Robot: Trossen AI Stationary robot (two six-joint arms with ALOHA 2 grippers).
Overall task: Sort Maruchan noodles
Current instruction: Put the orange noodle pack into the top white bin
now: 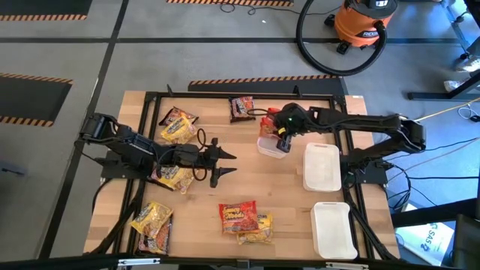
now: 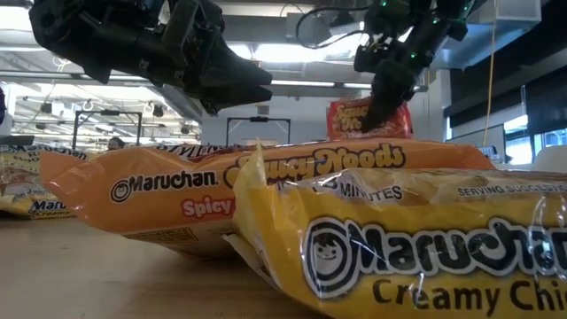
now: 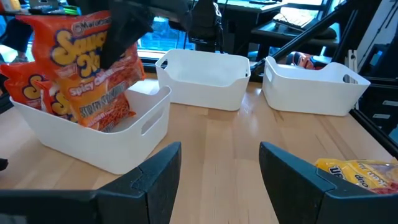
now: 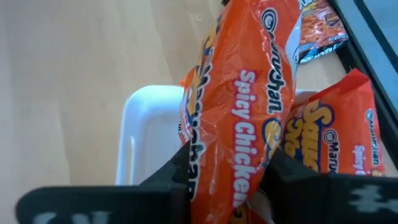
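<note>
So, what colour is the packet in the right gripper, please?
Orange-red Spicy Chicken packet, clearest in the right wrist view.

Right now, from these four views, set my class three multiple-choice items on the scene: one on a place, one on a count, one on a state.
1. Where is the right gripper?
A. Above the bin with orange packets in it
B. Above a yellow packet
C. Off the table

2. How many white bins stand on the table?
A. Two
B. Three
C. Five

3. What is the state of the left gripper?
A. Open, empty
B. Shut on a yellow packet
C. Shut on a bin

Key:
1 A: it hangs over that bin, clamping the held packet.
2 B: the high view shows that bin plus the other bins.
3 A: its fingers stand apart with only bare table between them.
</note>
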